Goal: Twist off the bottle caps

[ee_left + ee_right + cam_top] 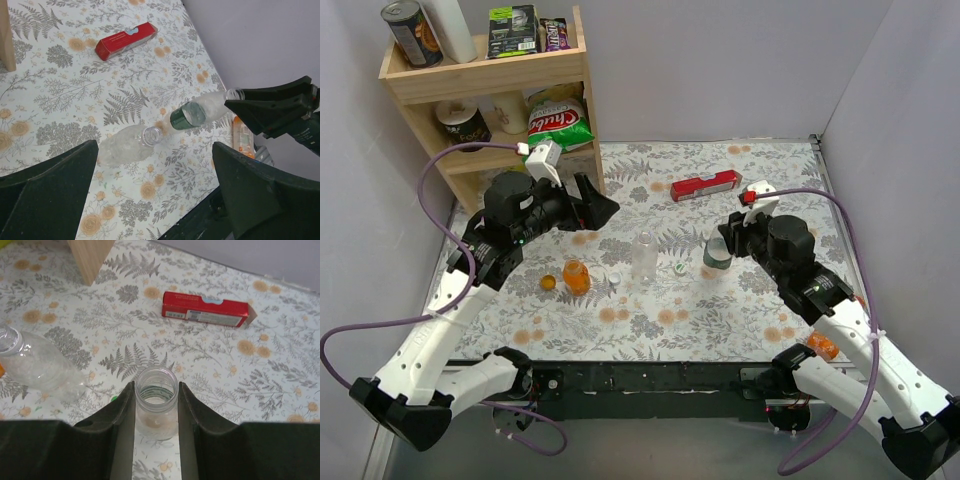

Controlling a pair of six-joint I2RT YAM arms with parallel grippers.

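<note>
Right wrist view: my right gripper is squeezing the neck of the clear green-labelled plastic bottle on the bench. Squeezing harder could be tipping it. My left gripper is hanging wide apart.

The worktop is covered with a pale cloth printed with grey ferns and orange flowers. It is closed in by plain grey-white walls: a back wall, a left wall and a right wall. A wooden shelf is set in the far left corner. A can, a box and a green bag are kept on it. The light is even, and only faint shadows are cast.
</note>
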